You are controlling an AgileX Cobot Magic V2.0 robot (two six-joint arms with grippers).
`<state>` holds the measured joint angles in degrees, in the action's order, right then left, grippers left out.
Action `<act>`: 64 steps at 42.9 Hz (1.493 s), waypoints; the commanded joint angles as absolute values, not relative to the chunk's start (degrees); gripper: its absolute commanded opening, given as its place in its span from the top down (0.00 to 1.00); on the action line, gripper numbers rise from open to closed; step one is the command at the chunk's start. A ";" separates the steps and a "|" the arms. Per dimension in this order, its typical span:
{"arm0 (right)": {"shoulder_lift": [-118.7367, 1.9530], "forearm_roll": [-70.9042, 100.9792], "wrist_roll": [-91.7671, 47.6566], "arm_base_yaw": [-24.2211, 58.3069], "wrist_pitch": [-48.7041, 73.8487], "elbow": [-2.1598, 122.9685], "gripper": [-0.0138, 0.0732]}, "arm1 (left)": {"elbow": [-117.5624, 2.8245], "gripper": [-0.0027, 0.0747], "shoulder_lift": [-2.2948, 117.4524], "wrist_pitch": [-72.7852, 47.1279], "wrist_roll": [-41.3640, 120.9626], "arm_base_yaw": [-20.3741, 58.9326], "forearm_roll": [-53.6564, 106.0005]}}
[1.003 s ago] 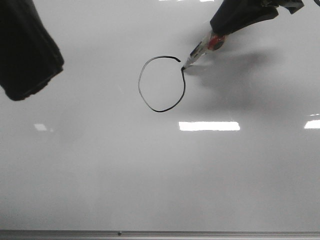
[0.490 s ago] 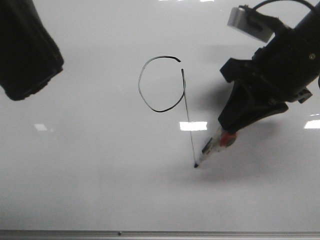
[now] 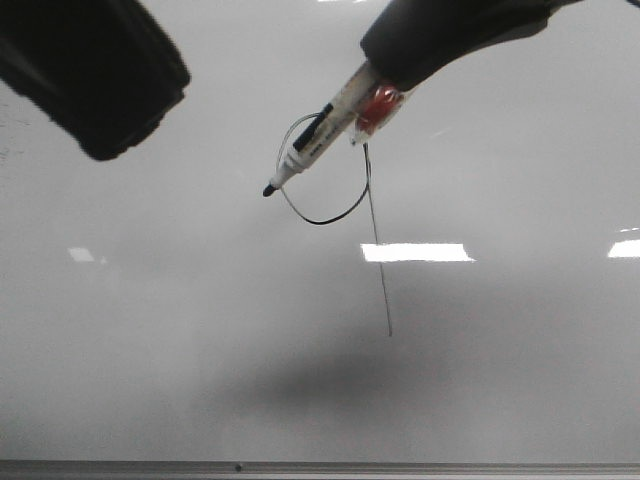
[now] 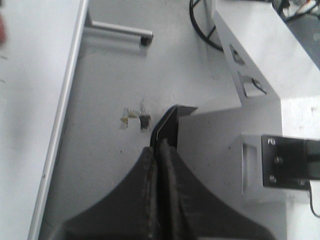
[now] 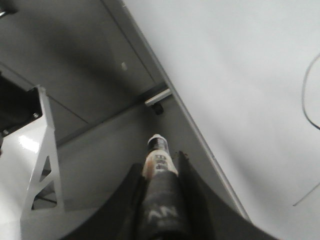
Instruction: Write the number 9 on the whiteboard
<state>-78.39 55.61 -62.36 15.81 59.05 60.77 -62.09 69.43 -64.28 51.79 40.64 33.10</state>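
The number 9 (image 3: pixel 384 290) is drawn in thin black line on the whiteboard (image 3: pixel 300 400): a round open loop with a long slanted tail. My right gripper (image 3: pixel 400 60) is shut on a white marker (image 3: pixel 320 135) with a black band. It holds the marker off the board over the loop, with the black tip pointing left. In the right wrist view the marker (image 5: pixel 159 160) sits between the jaws, and part of the 9's line (image 5: pixel 303 95) shows on the board (image 5: pixel 240 75). My left gripper (image 3: pixel 110 120) hangs at the upper left, shut and empty (image 4: pixel 160 150).
A thin grey metal edge strip (image 3: pixel 320 467) runs along the board's near edge. Bright light reflections (image 3: pixel 415 252) lie on the board. The left wrist view shows the floor (image 4: pixel 100 150) beside the board and a white cabinet (image 4: pixel 260 65).
The marker drew the tail down from the loop, then lifted off the board and moved up and left. My left gripper shifted right and up.
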 commanded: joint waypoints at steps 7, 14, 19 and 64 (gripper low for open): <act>-74.02 58.36 -65.03 16.50 65.57 62.63 0.91 | -63.94 0.83 68.00 -59.10 51.69 40.64 36.62; -73.68 58.36 -65.03 19.72 66.66 62.63 0.91 | -63.94 0.56 68.00 -56.71 51.69 40.64 36.62; -73.68 58.74 -65.03 22.49 65.88 62.67 0.91 | -63.94 0.53 68.00 -56.60 52.06 40.64 37.10; -73.68 65.19 -67.52 27.42 64.75 62.67 0.91 | -63.94 0.99 68.00 -58.22 52.18 40.64 37.50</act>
